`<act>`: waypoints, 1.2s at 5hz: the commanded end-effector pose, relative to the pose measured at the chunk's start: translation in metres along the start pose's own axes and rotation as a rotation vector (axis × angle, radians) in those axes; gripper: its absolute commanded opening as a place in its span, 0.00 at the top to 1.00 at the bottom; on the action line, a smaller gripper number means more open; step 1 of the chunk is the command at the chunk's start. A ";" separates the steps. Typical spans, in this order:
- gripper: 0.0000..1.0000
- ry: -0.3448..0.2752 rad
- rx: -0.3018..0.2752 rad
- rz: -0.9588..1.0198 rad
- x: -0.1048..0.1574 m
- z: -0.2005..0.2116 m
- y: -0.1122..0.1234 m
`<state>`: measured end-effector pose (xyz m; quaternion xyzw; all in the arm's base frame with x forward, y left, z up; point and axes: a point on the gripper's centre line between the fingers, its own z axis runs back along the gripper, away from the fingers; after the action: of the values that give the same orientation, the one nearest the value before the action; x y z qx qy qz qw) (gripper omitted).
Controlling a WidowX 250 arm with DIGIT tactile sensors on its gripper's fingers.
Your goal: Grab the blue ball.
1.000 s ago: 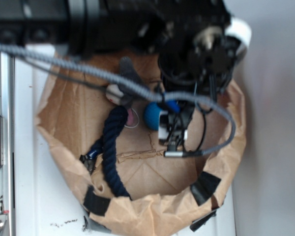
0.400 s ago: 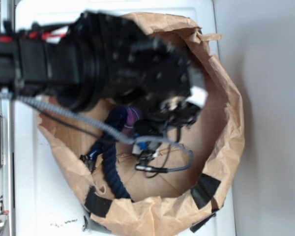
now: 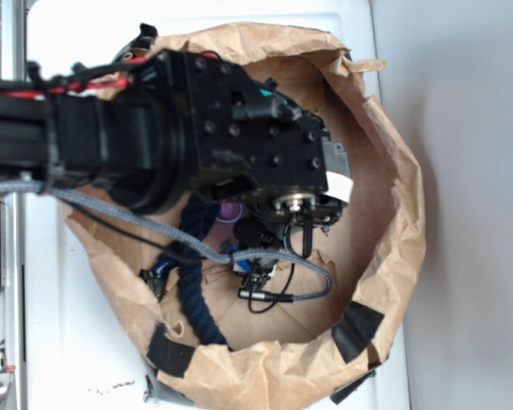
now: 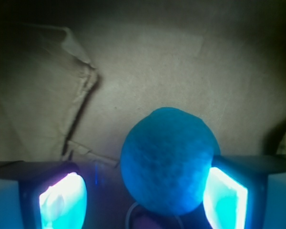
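Note:
In the wrist view the blue ball (image 4: 169, 162) is round, teal and finely textured. It lies on brown paper between my gripper's (image 4: 143, 200) two glowing pads. It sits against the right pad (image 4: 226, 198), and a dark gap separates it from the left pad (image 4: 62, 200). The jaws stand apart, so the gripper is open around the ball. From outside, my black arm (image 3: 197, 128) reaches over the bag and hides the ball. Only the gripper's tip (image 3: 252, 272) shows below the wrist.
A crumpled brown paper bag (image 3: 406, 248) with black tape patches (image 3: 356, 329) rings the work area. A dark navy braided rope (image 3: 192, 295) lies inside on the left. A pink-purple bit of the plush toy (image 3: 232, 210) peeks out beside the wrist. A grey cable (image 3: 303, 286) loops near the gripper.
The arm has swung from the top of the view to reach in from the left, covering the ball. Over the last half second it settled slightly lower.

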<state>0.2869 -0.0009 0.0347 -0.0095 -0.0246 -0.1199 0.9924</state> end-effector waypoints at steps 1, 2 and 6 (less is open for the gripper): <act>1.00 -0.042 0.054 0.027 0.030 -0.007 -0.005; 1.00 -0.044 0.036 0.027 0.034 -0.001 -0.002; 1.00 -0.096 -0.185 0.134 -0.005 0.149 0.020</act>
<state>0.2769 0.0130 0.1620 -0.1161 -0.0257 -0.0575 0.9912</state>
